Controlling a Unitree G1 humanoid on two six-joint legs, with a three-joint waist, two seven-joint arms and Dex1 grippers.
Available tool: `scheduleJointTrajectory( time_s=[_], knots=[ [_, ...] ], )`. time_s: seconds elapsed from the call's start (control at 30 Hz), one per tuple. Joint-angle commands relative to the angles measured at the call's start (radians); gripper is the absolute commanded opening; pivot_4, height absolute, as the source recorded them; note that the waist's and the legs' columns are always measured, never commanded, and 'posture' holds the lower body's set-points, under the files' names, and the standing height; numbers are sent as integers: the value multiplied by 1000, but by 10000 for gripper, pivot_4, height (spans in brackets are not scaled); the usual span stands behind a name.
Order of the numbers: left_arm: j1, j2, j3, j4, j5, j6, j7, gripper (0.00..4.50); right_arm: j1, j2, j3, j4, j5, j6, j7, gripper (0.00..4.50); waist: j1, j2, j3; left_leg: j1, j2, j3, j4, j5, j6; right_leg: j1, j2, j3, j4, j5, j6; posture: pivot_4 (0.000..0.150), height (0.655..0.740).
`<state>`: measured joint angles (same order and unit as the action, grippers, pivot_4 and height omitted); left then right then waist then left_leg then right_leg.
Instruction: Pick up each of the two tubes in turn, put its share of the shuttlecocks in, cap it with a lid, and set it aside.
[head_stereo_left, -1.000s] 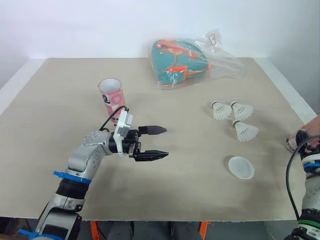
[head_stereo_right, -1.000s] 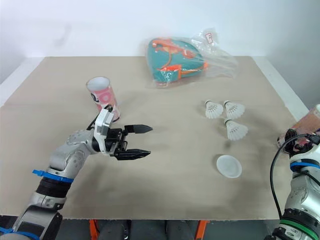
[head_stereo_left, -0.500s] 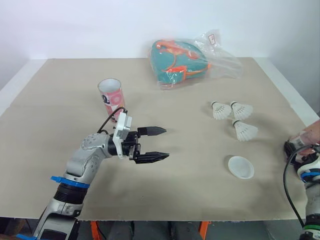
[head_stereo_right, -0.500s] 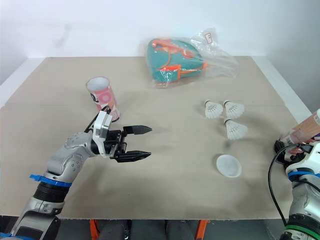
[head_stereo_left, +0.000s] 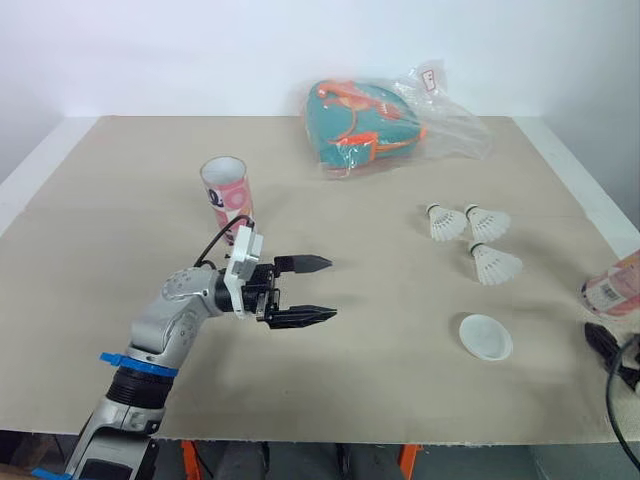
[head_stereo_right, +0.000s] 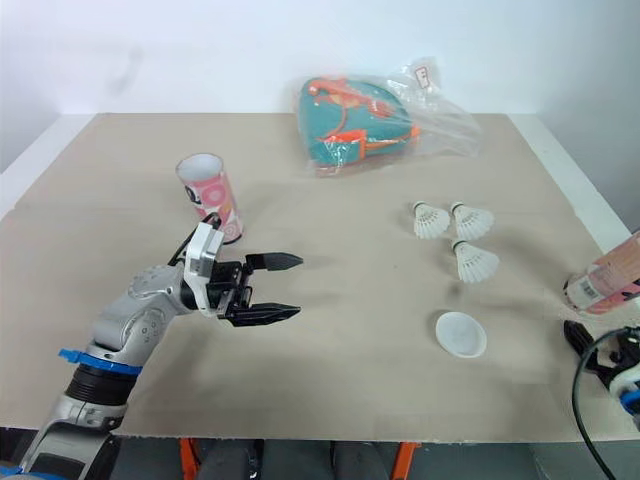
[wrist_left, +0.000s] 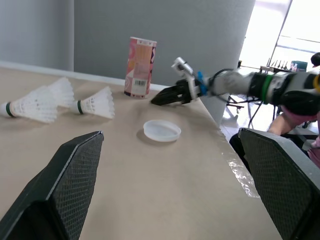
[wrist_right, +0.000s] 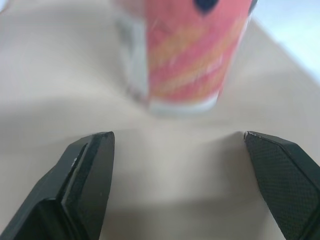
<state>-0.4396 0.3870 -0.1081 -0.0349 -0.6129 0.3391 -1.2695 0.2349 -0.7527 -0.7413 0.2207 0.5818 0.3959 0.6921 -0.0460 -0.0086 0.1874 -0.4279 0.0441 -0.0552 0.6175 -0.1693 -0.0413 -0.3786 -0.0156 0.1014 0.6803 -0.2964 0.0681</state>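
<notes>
A wide beige-covered desk (head_stereo_left: 120, 200) carries everything. At its far side lies a teal and orange bag in clear plastic wrap (head_stereo_left: 365, 122), well apart from the rest. The left fingers (head_stereo_left: 305, 264) hover over the desk's near left part, spread wide and holding nothing. Just behind that arm stands an open pink cardboard tube (head_stereo_left: 225, 195), upright. A second pink tube (head_stereo_right: 605, 280) stands upright at the desk's right edge, right in front of the right fingers (wrist_right: 87, 170), which are parted and empty (the tube sits ahead of them, not between them). Three white feathered shuttlecocks (head_stereo_left: 440, 222) (head_stereo_left: 487, 222) (head_stereo_left: 494, 264) lie clustered on the right half. A round white plastic lid (head_stereo_left: 485, 337) lies nearer, between the shuttlecocks and the front edge.
</notes>
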Motion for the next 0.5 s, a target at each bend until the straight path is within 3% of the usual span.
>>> scheduleJointTrajectory(
  time_s=[0.03, 0.13, 0.23, 0.4, 0.5],
  knots=[
    [38, 41, 37, -61, -19, 22, 12, 45000, 134, -17, -47, -242, 157, 127, 173, 44297, -4, 0, 0, 0, 1, 0, 0, 0, 0, 0, 1, 0, 0, -1, 0, 1500, 7400],
    [106, 83, 62, -103, -15, 34, 42, 45000, 220, -21, -98, -480, 269, 188, 222, 44297, -10, 2, -1, 2, 2, 1, -1, -1, 0, 0, 1, 2, 0, -1, 0, 1500, 7400],
    [191, 101, 132, -167, -61, 92, 133, 45000, 191, -42, -91, -631, 335, 215, 210, 44297, -15, 2, -1, 4, 2, 2, 0, -1, 0, 1, 1, 3, 0, -1, -3, 1500, 7400],
    [337, 134, 180, -255, -64, 122, 213, 45000, -10, -83, 56, -817, 469, 261, 132, 44297, -7, -6, 2, 4, 2, 3, 1, 0, 0, 3, 1, 5, 0, 0, -5, 1500, 7400],
    [381, 79, 230, -268, -64, 98, 335, 45000, -196, -62, 220, -861, 513, 277, 63, 44297, -2, -8, 3, 4, 2, 5, 1, 0, 0, 2, 1, 6, -1, 0, -5, 1500, 7400]
  ],
)
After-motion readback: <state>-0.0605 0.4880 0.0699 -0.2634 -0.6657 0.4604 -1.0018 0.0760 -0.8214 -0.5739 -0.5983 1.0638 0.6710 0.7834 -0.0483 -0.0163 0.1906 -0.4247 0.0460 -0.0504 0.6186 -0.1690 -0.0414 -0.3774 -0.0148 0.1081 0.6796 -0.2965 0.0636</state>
